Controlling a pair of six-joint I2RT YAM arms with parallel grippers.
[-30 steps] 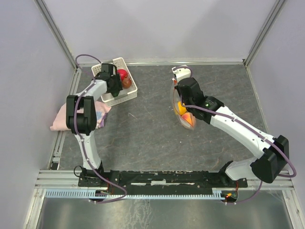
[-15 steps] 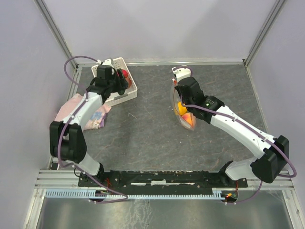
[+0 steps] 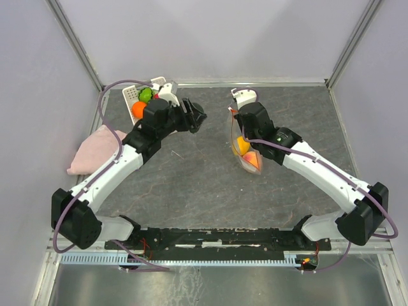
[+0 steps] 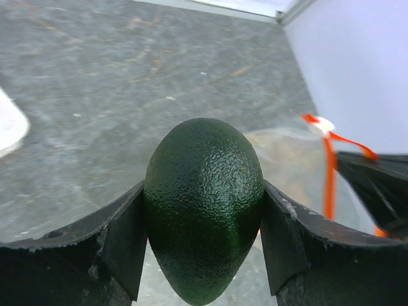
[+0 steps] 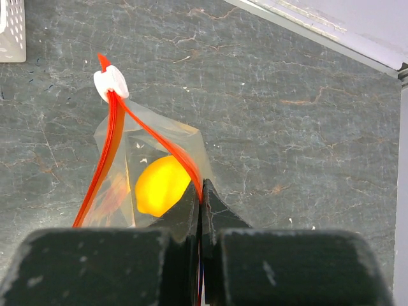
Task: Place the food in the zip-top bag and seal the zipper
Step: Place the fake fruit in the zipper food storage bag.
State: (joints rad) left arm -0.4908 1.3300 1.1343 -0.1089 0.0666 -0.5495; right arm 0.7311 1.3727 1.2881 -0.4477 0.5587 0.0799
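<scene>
From above, the left gripper (image 3: pixel 194 116) hangs over the grey table (image 3: pixel 191 191). It is between the white basket (image 3: pixel 129 95) and the zip-top bag (image 3: pixel 250 160), and it is not at the bag yet. The basket has four foods: one orange ball (image 3: pixel 138 109), one bright green ball (image 3: pixel 146 95), a bit of one red ball (image 3: pixel 157 97) and one brown ball hidden by the arm. One pink cloth (image 3: pixel 89 153) lies near.

In the left wrist view, the jaws hug one dark green fruit (image 4: pixel 204 166) on both sides. The bag waits ahead on the right.

In the right wrist view, the right gripper (image 5: pixel 202 191) has its jaws pressed together. They pinch one side of the zipper (image 5: pixel 159 143) and hold the bag up. The mouth is open in a wide wedge. Inside are two foods: one yellow ball (image 5: pixel 159 185) and one reddish ball (image 5: pixel 115 191).

The job now is to drop the green fruit in. I think it should come right over the gap and go low. The jaws should let go only there, so it does not bump the strip and roll off.
</scene>
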